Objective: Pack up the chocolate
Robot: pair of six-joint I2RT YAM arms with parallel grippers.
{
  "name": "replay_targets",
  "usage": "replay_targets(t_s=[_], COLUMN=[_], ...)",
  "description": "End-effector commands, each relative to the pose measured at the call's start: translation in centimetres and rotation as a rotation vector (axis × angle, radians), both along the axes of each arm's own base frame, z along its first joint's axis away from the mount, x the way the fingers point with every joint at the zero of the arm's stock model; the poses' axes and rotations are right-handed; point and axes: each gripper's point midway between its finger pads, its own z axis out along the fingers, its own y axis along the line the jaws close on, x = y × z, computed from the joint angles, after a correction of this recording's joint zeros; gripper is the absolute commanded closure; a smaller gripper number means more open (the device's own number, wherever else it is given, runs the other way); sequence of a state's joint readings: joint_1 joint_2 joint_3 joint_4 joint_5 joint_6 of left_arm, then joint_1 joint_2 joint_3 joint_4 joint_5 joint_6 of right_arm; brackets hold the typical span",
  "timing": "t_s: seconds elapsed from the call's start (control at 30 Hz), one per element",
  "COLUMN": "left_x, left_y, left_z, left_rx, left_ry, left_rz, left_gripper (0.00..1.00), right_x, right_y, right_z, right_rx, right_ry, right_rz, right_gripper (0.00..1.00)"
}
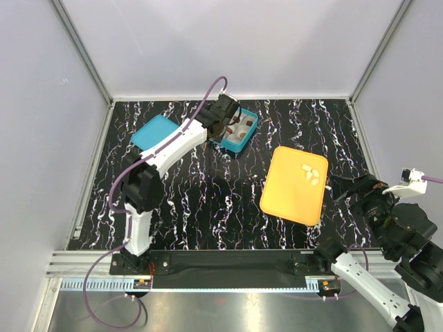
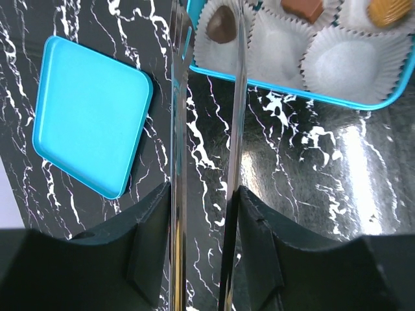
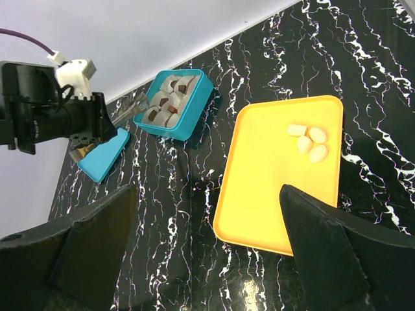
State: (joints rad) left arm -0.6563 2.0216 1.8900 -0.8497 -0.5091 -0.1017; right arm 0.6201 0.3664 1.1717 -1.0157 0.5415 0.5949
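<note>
Top view, counter [image 1: 208, 200] read as a clock face.

- The teal box [image 3: 191, 116] is placed at 12 o'clock. Its lid [image 2: 91, 116] is laid flat at 10 o'clock, presumably so that the cups are left reachable from above.
- The yellow tray [image 1: 287, 200] is set at 3 o'clock, on the right arm's side.

Dark chocolate pieces [image 2: 222, 26] are seated in the paper cups [image 2: 343, 61] of the box, and at least two cups are seen to be empty. Four pale chocolate pieces [image 3: 309, 140] are grouped at the tray's 1 o'clock corner and are not yet packed.

The left end effector [image 1: 227, 126] is held over the box's near edge. Its thin blades are set a narrow gap apart, and nothing is gripped between them (one dark piece is overlapped by a blade in the wrist view, but is judged to be lying in its cup).

The right end effector [image 3: 207, 272] is spread wide and is empty. It is poised just off the tray's 3 o'clock edge, apart from the pale chocolate pieces.

Judgement: the packing is considered partly done, and the pale chocolate pieces are taken as the next load for the empty cups.
</note>
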Motion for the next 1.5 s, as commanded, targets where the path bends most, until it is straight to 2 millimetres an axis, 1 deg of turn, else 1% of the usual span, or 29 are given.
replay_targets(t_s=[0.0,0.03,0.07,0.1,0.13,0.17,0.23,0.27,0.33,0.37,0.43,0.47,0.5,0.53,0.57,0.6,0.7,0.77,0.8,0.83,0.87,1.07,1.13,1.17,1.23,1.27,1.33,1.37,1.47], left_x=[-1.0,-1.4,-2.3,-2.9,-3.5,-4.7,-6.1,-7.6,-9.0,-10.3,-11.3,-12.3,-12.5,-13.2,-13.5,-13.8,-14.4,-14.4,-14.2,-14.3,-14.2,-14.3,-14.2,-14.2,-13.8,-13.8,-13.5,-13.6,-13.4], left_y=[-1.8,-2.3,-3.8,-4.5,-5.4,-7.3,-9.4,-11.7,-13.9,-15.8,-17.7,-19.0,-19.9,-21.0,-21.5,-22.0,-23.5,-24.3,-24.5,-24.8,-25.0,-26.1,-26.3,-26.4,-26.3,-26.5,-26.6,-26.7,-27.0], left_z=[9.1,9.7,10.3,11.1,11.2,11.6,11.6,11.7,10.8,10.5,8.9,8.5,7.4,6.1,6.3,5.0,3.0,2.2,1.3,0.9,0.1,-2.5,-3.2,-3.9,-4.3,-5.1,-5.5,-6.1,-6.6], left_rx=[-0.136,-0.152,-0.179,-0.205,-0.219,-0.251,-0.276,-0.302,-0.305,-0.325,-0.319,-0.333,-0.33,-0.328,-0.338,-0.322,-0.312,-0.309,-0.297,-0.298,-0.284,-0.26,-0.256,-0.243,-0.226,-0.212,-0.202,-0.192,-0.186], left_ry=[-0.179,-0.19,-0.196,-0.205,-0.206,-0.21,-0.202,-0.199,-0.186,-0.18,-0.153,-0.136,-0.117,-0.092,-0.093,-0.078,-0.065,-0.072,-0.061,-0.057,-0.051,-0.031,-0.027,-0.02,-0.024,-0.016,-0.014,-0.007,-0.004], left_rz=[-0.048,-0.064,-0.103,-0.121,-0.145,-0.187,-0.239,-0.298,-0.358,-0.413,-0.465,-0.503,-0.517,-0.545,-0.558,-0.573,-0.62,-0.648,-0.652,-0.665,-0.678,-0.741,-0.751,-0.755,-0.746,-0.75,-0.755,-0.762,-0.77], left_gripper=[0.52,0.52,0.52,0.51,0.51,0.51,0.51,0.5,0.5,0.5,0.49,0.49,0.49,0.49,0.49,0.48,0.48,0.47,0.47,0.47,0.47,0.46,0.46,0.46,0.46,0.46,0.46,0.46,0.46], right_x=[0.2,0.2,0.2,0.1,0.1,0.1,0.1,0.1,0.0,0.0,-0.2,-0.3,-0.4,-0.6,-0.6,-0.7,-0.9,-1.0,-1.0,-1.1,-1.1,-1.0,-0.9,-0.8,-0.9,-0.8,-0.8,-0.7,-0.7], right_y=[-0.5,-0.5,-0.6,-0.6,-0.6,-0.6,-0.5,-0.4,-0.3,-0.3,-0.4,-0.5,-0.6,-0.9,-1.0,-1.1,-1.3,-1.4,-1.4,-1.5,-1.5,-1.8,-1.8,-1.7,-1.8,-1.8,-1.8,-1.8,-1.8], right_z=[1.0,1.0,1.1,1.2,1.2,1.3,1.3,1.2,1.2,1.2,1.4,1.3,1.4,1.5,1.4,1.4,1.4,1.3,1.3,1.3,1.2,1.3,1.3,1.4,1.4,1.3,1.3,1.3,1.2], right_rx=[0.009,0.006,0.01,0.01,0.013,0.015,0.021,0.023,0.029,0.032,0.036,0.033,0.035,0.034,0.033,0.03,0.032,0.031,0.032,0.034,0.031,0.019,0.011,0.008,0.006,0.003,0.004,0.002,-0.005], right_ry=[-0.035,-0.033,-0.036,-0.037,-0.038,-0.039,-0.038,-0.037,-0.034,-0.035,-0.038,-0.035,-0.038,-0.039,-0.038,-0.038,-0.041,-0.04,-0.041,-0.043,-0.042,-0.047,-0.044,-0.043,-0.045,-0.042,-0.042,-0.043,-0.041], right_rz=[-0.029,-0.029,-0.029,-0.031,-0.032,-0.031,-0.026,-0.022,-0.017,-0.017,-0.014,-0.017,-0.02,-0.025,-0.026,-0.027,-0.034,-0.035,-0.037,-0.037,-0.038,-0.053,-0.052,-0.052,-0.053,-0.052,-0.054,-0.057,-0.058], right_gripper=[0.0,0.0,0.0,0.0,0.0,0.0,0.0,0.0,0.0,0.0,0.0,0.0,0.0,0.0,0.0,0.0,0.0,0.0,0.0,0.0,0.0,0.0,0.0,0.0,0.0,0.0,0.0,0.0,0.0])
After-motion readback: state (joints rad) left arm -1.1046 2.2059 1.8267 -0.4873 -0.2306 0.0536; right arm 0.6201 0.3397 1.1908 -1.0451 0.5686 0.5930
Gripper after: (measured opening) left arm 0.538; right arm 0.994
